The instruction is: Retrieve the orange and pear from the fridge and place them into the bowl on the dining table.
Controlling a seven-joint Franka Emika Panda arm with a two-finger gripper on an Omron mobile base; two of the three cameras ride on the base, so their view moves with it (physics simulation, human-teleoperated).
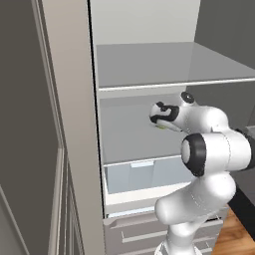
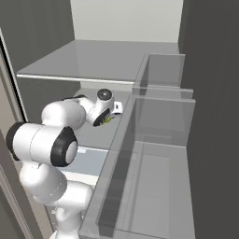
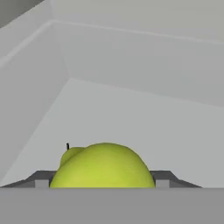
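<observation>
Left base view: the white arm rises from the lower right, bends at a large elbow joint and reaches forward into the open fridge [image 1: 74, 124], so the hand sits low over the middle grey shelf [image 1: 124, 134], below the upper shelf and above the clear drawer [image 1: 144, 174]. The gripper [image 1: 160, 124] points toward the 9 o'clock direction of that view, and a sliver of yellow-green shows beneath it. Hand view: the pear [image 3: 103, 168] lies on the shelf directly between the two finger tips [image 3: 41, 179], one flanking it at 9 o'clock and one at 3 o'clock. The gripper jaws stand partly apart around the pear; firm contact cannot be confirmed.
</observation>
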